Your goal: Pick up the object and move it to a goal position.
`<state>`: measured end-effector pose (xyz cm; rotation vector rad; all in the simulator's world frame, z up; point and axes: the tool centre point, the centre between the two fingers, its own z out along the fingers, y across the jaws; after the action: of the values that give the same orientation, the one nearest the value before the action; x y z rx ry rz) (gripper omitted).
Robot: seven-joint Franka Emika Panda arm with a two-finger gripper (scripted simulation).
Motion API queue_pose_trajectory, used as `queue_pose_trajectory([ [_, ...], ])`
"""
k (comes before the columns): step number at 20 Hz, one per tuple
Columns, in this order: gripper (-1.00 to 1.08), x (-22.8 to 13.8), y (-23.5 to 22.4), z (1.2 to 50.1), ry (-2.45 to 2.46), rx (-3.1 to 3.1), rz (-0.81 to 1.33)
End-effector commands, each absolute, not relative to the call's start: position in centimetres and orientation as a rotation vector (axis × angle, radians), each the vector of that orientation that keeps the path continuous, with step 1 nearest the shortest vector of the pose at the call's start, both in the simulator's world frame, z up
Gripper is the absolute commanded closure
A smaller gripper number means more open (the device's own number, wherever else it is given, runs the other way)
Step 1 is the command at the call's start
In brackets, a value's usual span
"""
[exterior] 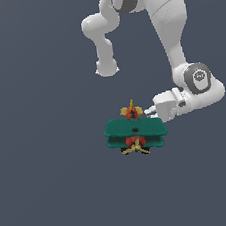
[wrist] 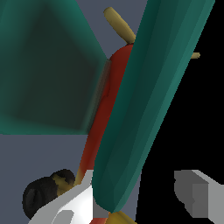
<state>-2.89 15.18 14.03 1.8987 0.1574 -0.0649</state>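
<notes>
**Biplane at the fingers, over plain grey ground**

Biplane [exterior: 135,130] sits at the middle of the exterior view, its two stacked teal-green wings [exterior: 135,127] spread crosswise, the red-orange body [exterior: 134,141] running through them, the yellow propeller [exterior: 133,150] toward the camera and the yellow tail [exterior: 131,105] pointing away. It lies just off the tips of the fingers [exterior: 148,112], on the exterior view's left of them. Whether it rests on the grey surface [exterior: 48,184] or is lifted off it cannot be told from here.

To the right, the white arm [exterior: 175,31] bends down from the top of the frame to its wrist [exterior: 197,78], and the hand [exterior: 165,105] reaches sideways toward the plane's tail end.

In the wrist view, one teal wing [wrist: 144,96] runs between the fingers, with a white finger [wrist: 72,203] beside the red body [wrist: 105,109] and a grey finger [wrist: 199,194] on the wing's other side, clear of it with a dark gap between. The fingers stand apart; they do not grip the plane. A black wheel [wrist: 41,197] shows next to the white finger.

Nothing else lies near the fingers.
</notes>
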Motion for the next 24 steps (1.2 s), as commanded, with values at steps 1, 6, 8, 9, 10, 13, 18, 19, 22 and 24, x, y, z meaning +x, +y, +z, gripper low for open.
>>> queue_pose_trajectory([
  [1,-0.2,-2.9,15.5,13.9,0.161,1.888,-0.055],
  [6,-0.2,-2.8,16.0,13.6,0.162,1.856,-0.028],
  [8,-0.2,-2.9,16.2,13.5,0.162,1.847,-0.022],
  [9,-0.2,-2.9,16.3,13.4,0.162,1.843,-0.019],
  [10,-0.2,-2.9,16.3,13.4,0.163,1.84,-0.016],
  [13,-0.2,-2.7,16.4,13.5,0.162,1.834,-0.004],
  [18,-0.2,-2.4,16.6,13.7,0.162,1.826,0.02],
  [19,-0.2,-2.4,16.7,13.7,0.162,1.823,0.023],
  [22,-0.2,-2.4,16.9,13.5,0.162,1.814,0.031],
  [24,-0.2,-2.4,17.0,13.5,0.163,1.808,0.036],
])
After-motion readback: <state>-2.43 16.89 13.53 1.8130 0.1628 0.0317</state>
